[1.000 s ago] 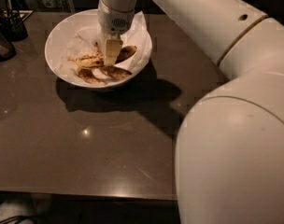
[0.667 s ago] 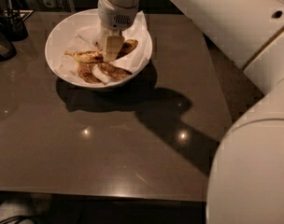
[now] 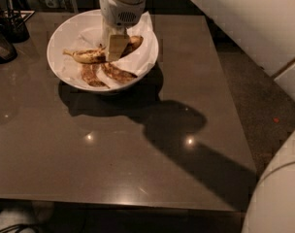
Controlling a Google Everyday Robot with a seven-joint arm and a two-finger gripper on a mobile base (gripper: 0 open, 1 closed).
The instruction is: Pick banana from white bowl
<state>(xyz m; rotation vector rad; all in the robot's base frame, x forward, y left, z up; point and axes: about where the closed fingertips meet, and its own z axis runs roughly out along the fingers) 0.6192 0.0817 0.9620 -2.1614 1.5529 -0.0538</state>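
Observation:
The white bowl [image 3: 57,38], lined with crumpled white paper, stands at the far left-centre of the dark table. The banana [image 3: 87,56], long and yellow with brown mottling, lies across the bowl with its thin stem pointing left. My gripper [image 3: 116,46] comes down from above into the bowl and is shut across the banana's middle. One pale finger shows in front of the fruit and the other is hidden behind it. Two shorter, darker bananas [image 3: 91,75] [image 3: 118,73] lie in the front of the bowl below it.
Small dark containers [image 3: 12,25] [image 3: 1,47] stand at the table's far left edge. My white arm [image 3: 244,23] crosses the upper right, and my body [image 3: 278,198] fills the lower right corner. The brown table [image 3: 113,149] ends at the right, with floor beyond.
The banana's stem end has shifted slightly up and left in the bowl with the gripper on it. My arm and body have moved out to the right of the view.

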